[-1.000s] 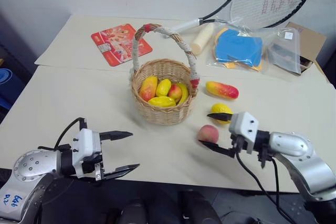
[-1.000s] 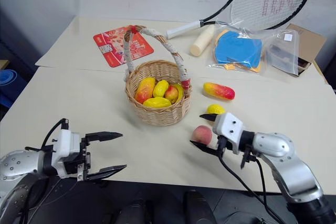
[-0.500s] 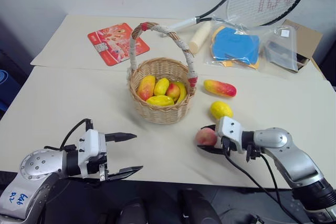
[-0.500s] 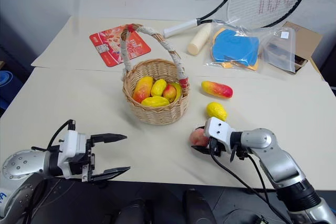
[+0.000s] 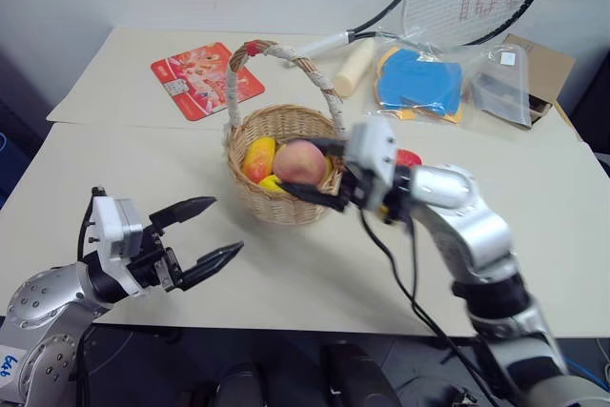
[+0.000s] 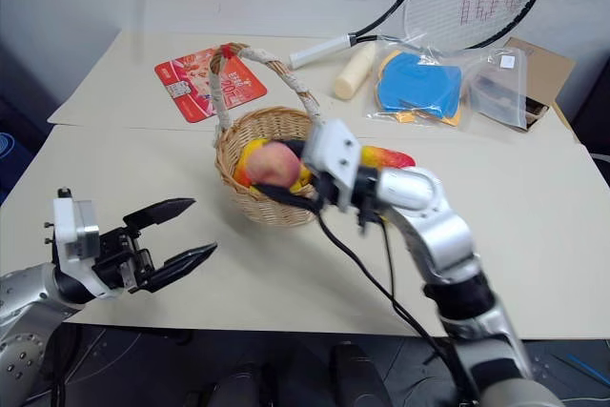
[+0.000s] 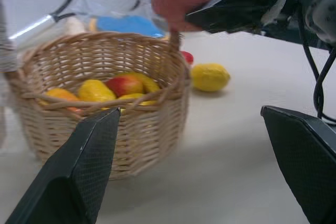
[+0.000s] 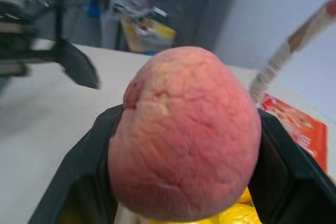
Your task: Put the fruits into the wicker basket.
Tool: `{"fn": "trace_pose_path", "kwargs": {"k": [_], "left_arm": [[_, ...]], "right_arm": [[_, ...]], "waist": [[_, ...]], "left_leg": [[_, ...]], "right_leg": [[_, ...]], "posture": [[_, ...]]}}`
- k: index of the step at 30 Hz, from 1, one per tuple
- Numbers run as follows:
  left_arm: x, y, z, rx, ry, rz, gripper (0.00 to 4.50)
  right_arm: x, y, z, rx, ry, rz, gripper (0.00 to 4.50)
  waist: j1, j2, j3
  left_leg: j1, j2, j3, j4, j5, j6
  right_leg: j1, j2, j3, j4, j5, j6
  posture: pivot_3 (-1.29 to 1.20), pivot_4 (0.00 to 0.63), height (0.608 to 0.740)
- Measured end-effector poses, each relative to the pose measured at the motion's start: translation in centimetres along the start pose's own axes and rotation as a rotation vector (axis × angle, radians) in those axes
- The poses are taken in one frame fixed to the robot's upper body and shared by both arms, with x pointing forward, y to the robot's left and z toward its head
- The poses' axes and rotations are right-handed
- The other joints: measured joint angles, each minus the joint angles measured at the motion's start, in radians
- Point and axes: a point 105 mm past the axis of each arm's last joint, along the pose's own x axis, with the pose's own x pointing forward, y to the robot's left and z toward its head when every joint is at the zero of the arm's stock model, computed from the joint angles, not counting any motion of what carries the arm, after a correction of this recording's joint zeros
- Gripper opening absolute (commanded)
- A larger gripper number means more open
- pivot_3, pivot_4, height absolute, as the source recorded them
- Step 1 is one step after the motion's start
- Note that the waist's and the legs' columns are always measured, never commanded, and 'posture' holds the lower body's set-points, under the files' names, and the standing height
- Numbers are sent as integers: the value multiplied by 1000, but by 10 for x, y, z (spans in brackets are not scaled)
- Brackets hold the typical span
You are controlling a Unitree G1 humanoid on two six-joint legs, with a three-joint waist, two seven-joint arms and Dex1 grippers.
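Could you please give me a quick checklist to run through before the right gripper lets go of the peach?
1. Peach clamped in the right gripper: ok.
2. Peach above the basket opening, not outside the rim: ok, as far as the head views show.
3. Peach clear of the basket handle: ok.
4. Room in the basket among the fruits already inside: ok.
5. Left gripper open and away from the basket: ok.
6. Lemon on the table beside the basket, not yet put in: ok.
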Motion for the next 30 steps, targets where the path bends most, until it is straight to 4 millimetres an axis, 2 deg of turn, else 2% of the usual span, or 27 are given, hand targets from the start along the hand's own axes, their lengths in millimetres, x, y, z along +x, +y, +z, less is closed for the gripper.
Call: {"fn": "trace_pose_path", "kwargs": {"k": [1, 4, 6, 10, 13, 15, 17, 21, 25, 28, 30], "left_arm": [[1, 0, 1, -2, -8, 9, 4500], [2, -2, 4, 6, -14, 20, 4500], [2, -2, 3, 3, -10, 28, 4500], [2, -4, 5, 10, -12, 25, 4500], [3, -6, 6, 16, -14, 15, 4500], [3, -7, 6, 18, -11, 4, 4500], [5, -8, 6, 23, -7, -19, 4500], [6, -4, 3, 31, 19, -48, 4500], [5, -5, -6, 51, 64, -100, 4500], [5, -11, -13, 96, 100, -171, 4500], [5, -14, -18, 74, 108, -195, 4500]], "right_arm": [[3, -3, -5, -7, 23, -24, 2583], [8, -6, -18, -12, 75, -61, 3571], [10, -4, -18, -25, 70, -56, 4302], [8, 3, -2, -44, -27, 20, 4407], [-6, 9, 15, -82, -108, 113, 4407], [-19, 8, 11, -70, -94, 142, 4407], [-39, 16, 5, 20, -93, 181, 4407], [-105, 36, -22, 166, 36, 200, 4407], [-160, 34, -48, 190, 142, 20, 4407], [-217, 28, -76, 151, 288, -200, 4407], [-251, 34, -90, 150, 376, -293, 4407]], "waist": [[0, 0, 0], [-2, 0, 0], [-3, 0, 0], [-3, 0, 0], [-2, 0, 0], [-1, 0, 0], [3, 0, 0], [21, 0, 0], [21, -1, 0], [26, -1, 0], [26, -1, 0]], "left_leg": [[0, 0, 1, 0, -1, 1], [0, -1, 3, 1, -2, 4], [0, -1, 4, 1, -3, 4], [0, 0, 5, 0, -3, 3], [1, 0, 5, 0, -2, 2], [2, 0, 4, 0, -2, 2], [2, 0, 3, 0, -2, 3], [1, -2, 2, -1, -3, 4], [2, -3, 5, -1, -3, 4], [4, -4, 6, -2, -3, 4], [4, -3, 6, -2, -3, 4]], "right_leg": [[0, 0, 0, 0, 0, 0], [0, -1, 2, -1, 0, 0], [0, -1, 2, -2, 0, 0], [0, 0, 2, -3, 0, 0], [0, 1, 2, -2, 0, 0], [2, 1, 2, -3, 0, 1], [2, 0, 1, -3, 0, 1], [3, 0, 1, -6, 0, 1], [4, 2, 3, -9, 1, 3], [6, 2, 4, -10, 2, 3], [6, 2, 4, -10, 2, 3]], "posture": [[0, 150, 740], [0, 150, 740], [0, 150, 740], [0, 150, 740], [0, 150, 740], [0, 150, 740], [0, 150, 740], [0, 150, 740], [0, 150, 740], [0, 150, 740], [0, 150, 740]]}}
